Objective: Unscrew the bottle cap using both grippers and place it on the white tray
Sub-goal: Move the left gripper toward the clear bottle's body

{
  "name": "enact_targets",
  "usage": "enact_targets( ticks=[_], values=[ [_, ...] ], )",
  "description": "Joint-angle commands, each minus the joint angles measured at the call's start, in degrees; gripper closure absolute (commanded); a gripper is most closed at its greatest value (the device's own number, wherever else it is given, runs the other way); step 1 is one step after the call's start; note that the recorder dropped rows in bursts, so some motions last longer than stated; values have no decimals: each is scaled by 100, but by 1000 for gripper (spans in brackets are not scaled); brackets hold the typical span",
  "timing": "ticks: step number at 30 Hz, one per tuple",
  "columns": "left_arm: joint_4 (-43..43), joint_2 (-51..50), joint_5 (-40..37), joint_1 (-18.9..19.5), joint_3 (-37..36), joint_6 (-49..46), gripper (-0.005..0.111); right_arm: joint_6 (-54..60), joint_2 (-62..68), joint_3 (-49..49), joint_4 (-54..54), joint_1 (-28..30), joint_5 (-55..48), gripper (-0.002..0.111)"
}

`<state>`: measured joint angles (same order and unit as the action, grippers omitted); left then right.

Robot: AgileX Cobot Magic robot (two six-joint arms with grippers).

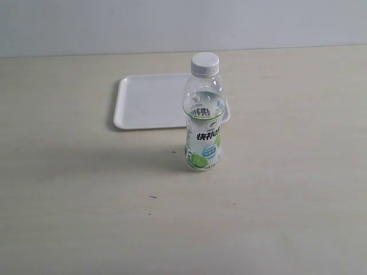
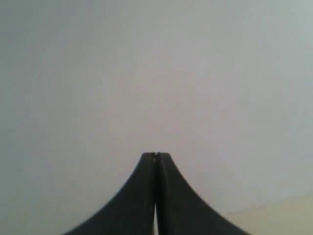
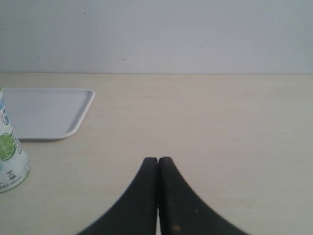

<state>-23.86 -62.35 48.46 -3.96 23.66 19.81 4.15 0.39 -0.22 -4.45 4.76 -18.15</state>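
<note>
The clear bottle (image 1: 203, 129) with its white-and-green label stands upright on the table, its white ribbed cap (image 1: 205, 63) screwed on top. Just behind it lies the white tray (image 1: 143, 100), with nothing on it. Neither arm shows in the exterior view. My left gripper (image 2: 156, 154) is shut with nothing in it and faces a plain grey wall. My right gripper (image 3: 158, 159) is also shut and empty, well above the table; the bottle's base (image 3: 11, 161) and the tray (image 3: 44, 113) show at the edge of its view, well apart from it.
The pale wooden table (image 1: 287, 189) ends at a grey wall (image 1: 172, 23) behind the tray. Small dark specks (image 1: 152, 196) mark the tabletop in front of the bottle.
</note>
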Motion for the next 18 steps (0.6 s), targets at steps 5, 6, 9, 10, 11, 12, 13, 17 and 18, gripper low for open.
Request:
enact_targets(
  ticks=[5,6,9,10,11,12,13,17,18],
  values=[
    [-2823,-2992,1192,-6,886,-63,107,18,-39,22,15,-13,33,108],
    [-3212,-3299,1312,-6,1021,-65,107,18,-39,22,15,-13,33,108],
    [-3831,-4105,1597,-6,1326,-78,106,18,-39,22,15,-13,33,108],
    [-3957,-4343,1727,-6,1413,-78,103,18,-39,22,15,-13,33,108],
    [-4076,-4525,1853,-6,1488,-78,100,18,-39,22,15,-13,33,108],
    [-4185,-4792,2067,-6,1597,-125,93,18,-39,22,15,-13,33,108],
    [-4275,-4959,2150,-15,1670,-174,87,18,-39,22,15,-13,33,108],
    [-4287,-5629,2150,-122,1982,-205,55,18,-39,22,15,-13,33,108],
    [-4287,-5762,2150,-197,2069,-205,45,18,-39,22,15,-13,33,108]
  ],
)
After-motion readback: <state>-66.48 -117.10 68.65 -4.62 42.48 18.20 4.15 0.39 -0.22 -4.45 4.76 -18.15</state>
